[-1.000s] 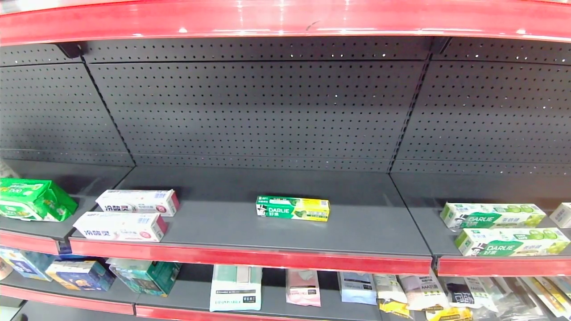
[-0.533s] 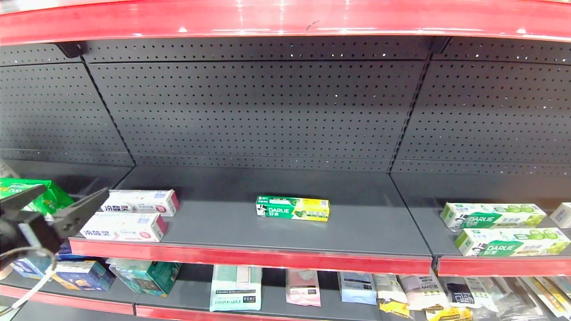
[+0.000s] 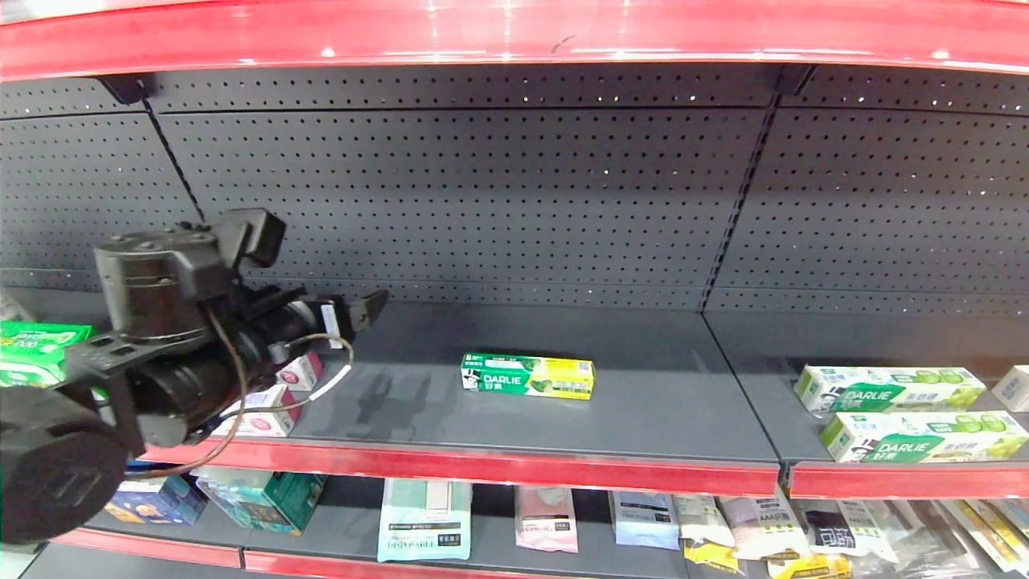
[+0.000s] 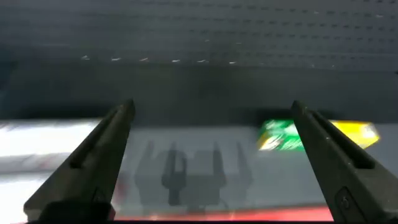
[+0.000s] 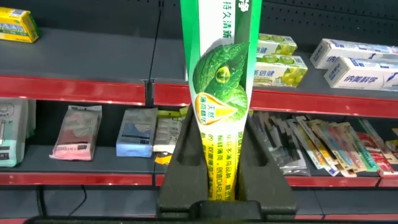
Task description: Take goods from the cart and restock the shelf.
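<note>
**Right gripper** (image 5: 222,127): pressed onto a green-and-yellow toothpaste carton (image 5: 221,56). The carton stands on end between the fingers and runs out of the top of the frame. Judgement: it is gripped at its lower end so that the free length can reach a deck first. This carton is the task's goods in hand. It is well short of the red-edged shelf behind it and not yet stocked.

**Left gripper** (image 3: 368,310): at middle left of the head view, above the grey deck of the shelf (image 3: 643,402). The fingers are spread with nothing between them. The arm partly covers two white-and-pink cartons (image 3: 259,418) at the deck's front.

**Farther in:**
- A lone green carton (image 3: 527,376) lies flat at frame centre, well apart from the left gripper.
- Two pale green cartons (image 3: 888,388) lie at lower right.
- The perforated back panel (image 3: 482,201) closes the bay.

**Views compared:**
- The left wrist view gives the full width of the spread, with the lone carton blurred beyond one finger.
- The head view gives that arm's station on the shelf.
- The right wrist view supplies the hold on the carried carton.
</note>
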Robot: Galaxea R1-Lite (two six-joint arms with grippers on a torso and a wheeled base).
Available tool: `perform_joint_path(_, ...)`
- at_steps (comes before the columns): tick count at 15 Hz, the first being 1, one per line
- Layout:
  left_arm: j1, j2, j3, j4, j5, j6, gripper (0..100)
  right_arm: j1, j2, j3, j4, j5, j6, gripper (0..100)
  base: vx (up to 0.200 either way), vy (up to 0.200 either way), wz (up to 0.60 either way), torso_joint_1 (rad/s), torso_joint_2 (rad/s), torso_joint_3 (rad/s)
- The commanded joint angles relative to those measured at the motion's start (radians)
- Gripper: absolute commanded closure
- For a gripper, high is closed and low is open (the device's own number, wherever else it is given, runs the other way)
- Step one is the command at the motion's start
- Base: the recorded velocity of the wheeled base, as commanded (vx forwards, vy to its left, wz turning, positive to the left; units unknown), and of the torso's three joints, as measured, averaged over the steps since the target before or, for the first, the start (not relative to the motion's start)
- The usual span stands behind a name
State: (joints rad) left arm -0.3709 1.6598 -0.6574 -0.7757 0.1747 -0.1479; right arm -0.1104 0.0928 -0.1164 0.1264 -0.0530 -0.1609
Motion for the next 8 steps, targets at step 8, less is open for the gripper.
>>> perform_joint_path(8, -0.160, 0.420, -0.341, 0.044, 0.006, -0.032, 0, 0.002, 0.005, 0.026, -0.001, 0.025, 0.000, 100, 0.000, 0.000, 0.00, 0.000, 0.00, 0.000)
